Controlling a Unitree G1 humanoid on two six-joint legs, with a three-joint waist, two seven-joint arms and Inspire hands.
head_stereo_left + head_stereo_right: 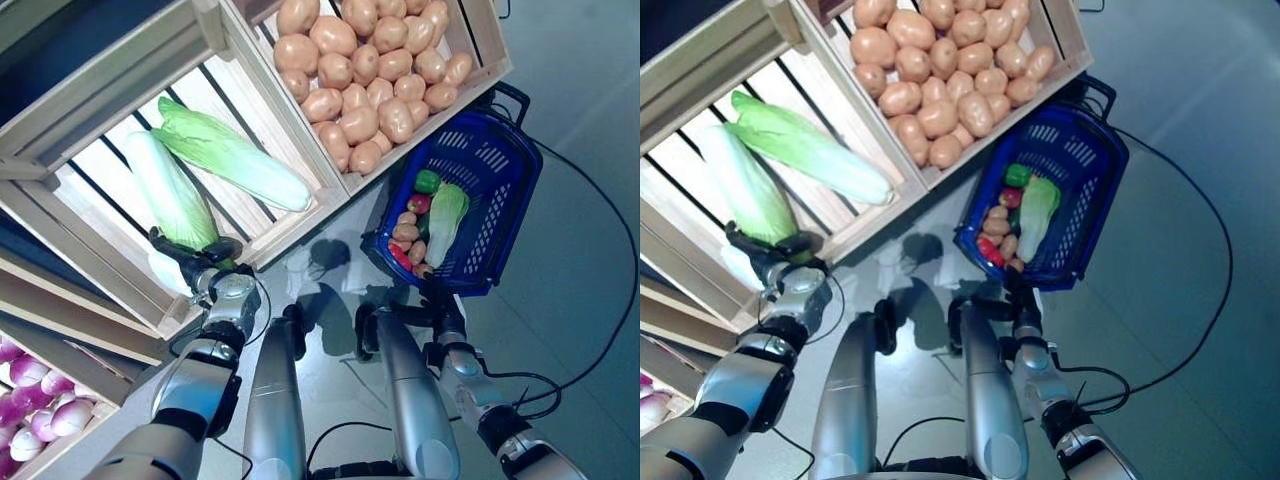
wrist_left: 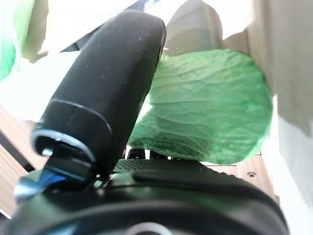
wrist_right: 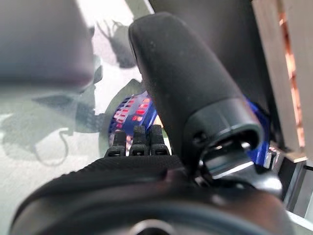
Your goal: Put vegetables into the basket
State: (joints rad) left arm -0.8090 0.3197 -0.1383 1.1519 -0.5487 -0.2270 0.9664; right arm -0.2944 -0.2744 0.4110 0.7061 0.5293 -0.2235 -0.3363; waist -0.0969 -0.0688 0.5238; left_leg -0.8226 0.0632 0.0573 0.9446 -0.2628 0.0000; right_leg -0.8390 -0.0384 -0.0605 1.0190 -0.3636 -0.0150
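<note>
The left hand (image 1: 200, 268) was open around the leafy end of a napa cabbage (image 1: 172, 195) at the wooden crate's (image 1: 118, 262) near edge. The right hand (image 1: 440, 300) was open beside the blue basket's (image 1: 497, 165) near rim, vegetables inside.

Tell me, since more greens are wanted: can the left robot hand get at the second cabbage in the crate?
Probably yes. The left robot hand is already open around one cabbage; the other cabbage lies uncovered right beside it in the same crate.
</note>
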